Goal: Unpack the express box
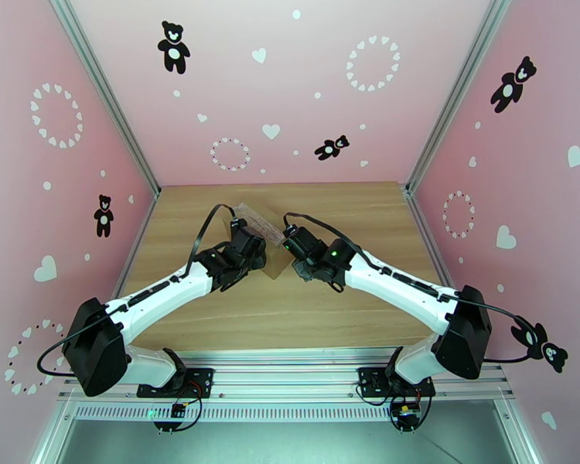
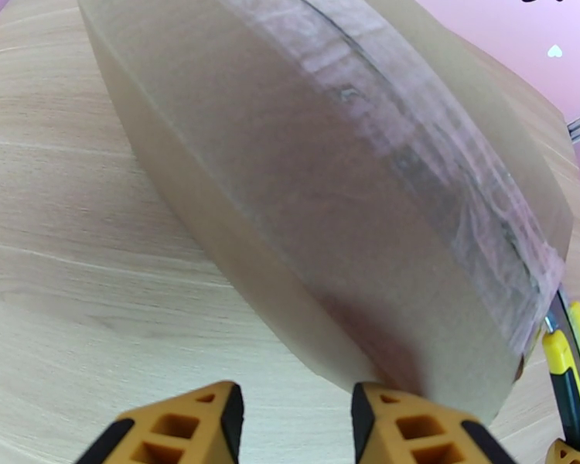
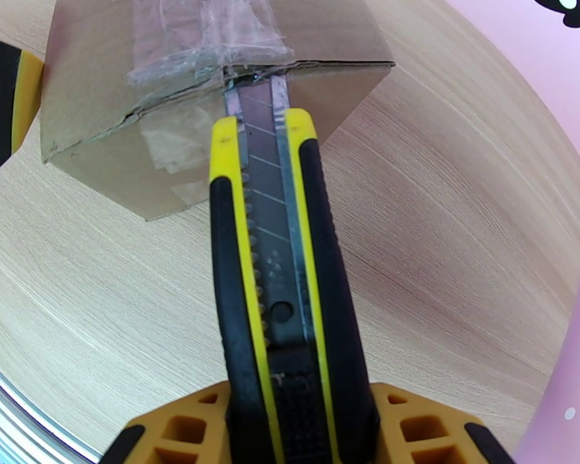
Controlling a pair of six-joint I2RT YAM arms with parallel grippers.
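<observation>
I see the express box (image 1: 268, 240) lying around the middle of the wooden table (image 1: 290, 326), a little toward the far side, with both arms reaching in on it, one from each side. The left gripper (image 1: 247, 245) sits at the box's left side and the right gripper (image 1: 296, 253) at its right. In my left wrist view the box (image 2: 329, 187) looms close, its taped top face turned toward the camera. The left gripper (image 2: 294, 392) has its fingers (image 2: 182, 427) partly spread, with bare table between them and nothing pinched. One fingertip sits right by the box's near corner, though I cannot tell whether it touches. In my right wrist view the right gripper (image 3: 301, 396) is clamped on the handle of a yellow-and-black utility knife (image 3: 274, 264), which points away from the wrist toward the box (image 3: 97, 87). Its blade (image 3: 257, 125) is extended, and the tip meets the box's top edge just where the clear tape (image 3: 201, 29) folds over the seam. The tape there looks wrinkled. The knife (image 2: 564, 380) also shows at the right edge of my left wrist view, just beside the box's end.
</observation>
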